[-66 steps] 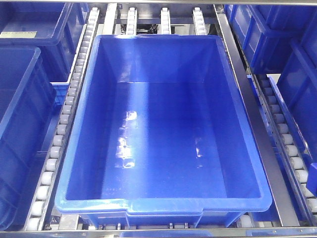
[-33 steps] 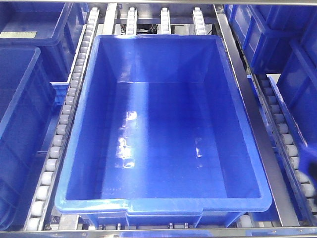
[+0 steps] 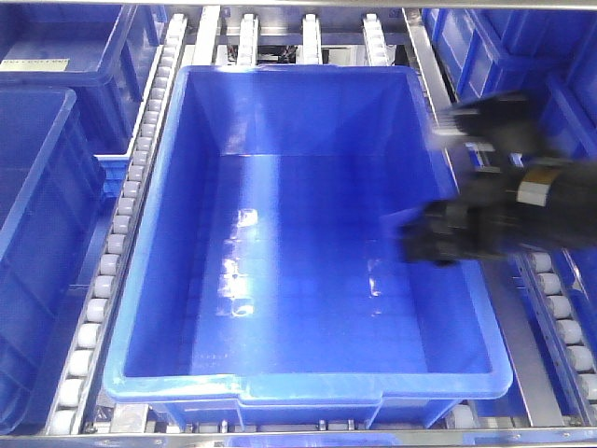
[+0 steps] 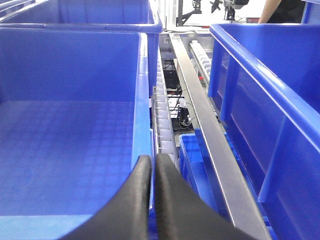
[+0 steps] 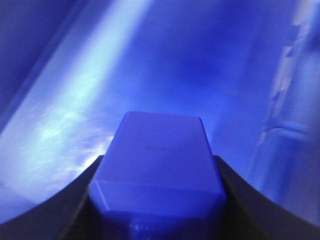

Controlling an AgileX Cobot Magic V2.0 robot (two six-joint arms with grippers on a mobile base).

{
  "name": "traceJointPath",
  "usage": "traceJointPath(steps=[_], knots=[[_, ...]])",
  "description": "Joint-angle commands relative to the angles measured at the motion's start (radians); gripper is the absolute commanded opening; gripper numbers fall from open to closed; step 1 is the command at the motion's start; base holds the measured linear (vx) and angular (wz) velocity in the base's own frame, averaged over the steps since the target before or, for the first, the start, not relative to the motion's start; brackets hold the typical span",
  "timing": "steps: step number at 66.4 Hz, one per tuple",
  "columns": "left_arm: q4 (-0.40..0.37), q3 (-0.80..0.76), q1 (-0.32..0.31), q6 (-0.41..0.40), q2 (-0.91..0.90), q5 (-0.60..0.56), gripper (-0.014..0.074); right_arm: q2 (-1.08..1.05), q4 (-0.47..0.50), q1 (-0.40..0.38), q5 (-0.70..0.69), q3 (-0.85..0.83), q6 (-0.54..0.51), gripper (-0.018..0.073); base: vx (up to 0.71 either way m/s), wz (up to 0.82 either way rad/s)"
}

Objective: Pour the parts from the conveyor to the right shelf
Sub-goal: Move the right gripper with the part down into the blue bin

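Observation:
A large empty blue bin (image 3: 308, 383) sits on the roller conveyor in the middle of the front view. My right arm (image 3: 504, 219) reaches in from the right, blurred, with its gripper (image 3: 420, 238) over the bin's right side. In the right wrist view the right gripper (image 5: 157, 167) is shut on a small blue box (image 5: 160, 145), above the bin's shiny blue floor. No parts show in the middle bin. My left gripper (image 4: 152, 162) is shut and empty, above the rim of a blue bin (image 4: 70, 65); it does not show in the front view.
More blue bins stand at the left (image 3: 37, 205), back left (image 3: 65, 47) and right (image 3: 522, 56). Roller tracks (image 3: 121, 233) run along both sides of the middle bin. In the left wrist view a metal rail (image 4: 200, 115) and another blue bin (image 4: 260, 85) lie to the right.
My right arm has swung in from the right edge and now hangs over the right side of the middle bin. The bin has not moved.

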Motion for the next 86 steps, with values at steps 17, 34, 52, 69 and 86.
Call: traceJointPath(steps=[17,34,52,69,86], knots=[[-0.008,-0.020,0.003,-0.008,0.018,-0.079,-0.0006,0.330,-0.012,0.053,0.080,-0.346,0.033,-0.0004,0.00,0.00],[-0.008,-0.020,0.003,-0.008,0.018,-0.079,-0.0006,0.539,-0.032,0.056,0.214,-0.526,0.033,-0.0004,0.00,0.00],[-0.008,-0.020,0.003,-0.008,0.018,-0.079,-0.0006,0.666,-0.030,0.056,0.213,-0.578,0.033,0.0000,0.00,0.00],[-0.008,-0.020,0.003,-0.008,0.018,-0.079,-0.0006,0.694,-0.030,0.056,0.209,-0.578,0.033,0.0121,0.00,0.00],[-0.008,-0.020,0.003,-0.008,0.018,-0.079,-0.0006,0.683,-0.029,0.056,0.193,-0.590,0.035,0.0519,0.00,0.00]])
